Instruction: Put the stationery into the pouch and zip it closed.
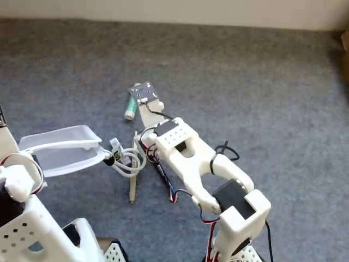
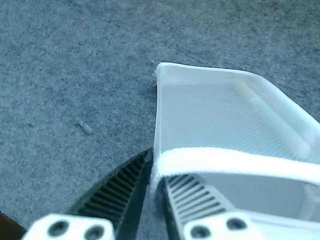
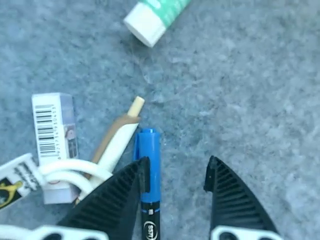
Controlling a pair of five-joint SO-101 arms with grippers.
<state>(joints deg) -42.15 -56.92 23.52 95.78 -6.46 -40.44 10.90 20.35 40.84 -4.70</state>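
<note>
Stationery (image 1: 132, 183) lies clustered under the right gripper (image 3: 177, 162), whose jaws stand part open and hold nothing. A blue pen (image 3: 148, 165) rests just inside one finger, its long axis running along the fingers, so closing should pinch it across its width. A beige pen (image 3: 117, 142) and an eraser (image 3: 54, 135) lie just beside it, a glue stick (image 3: 155, 15) farther out. The pouch (image 2: 215, 115) sits to the left with its mouth open, its rim clamped in the left gripper (image 2: 156, 170). Grey carpet (image 1: 262, 82) covers the table, and a pale wall (image 1: 163, 8) edges the far side.
</note>
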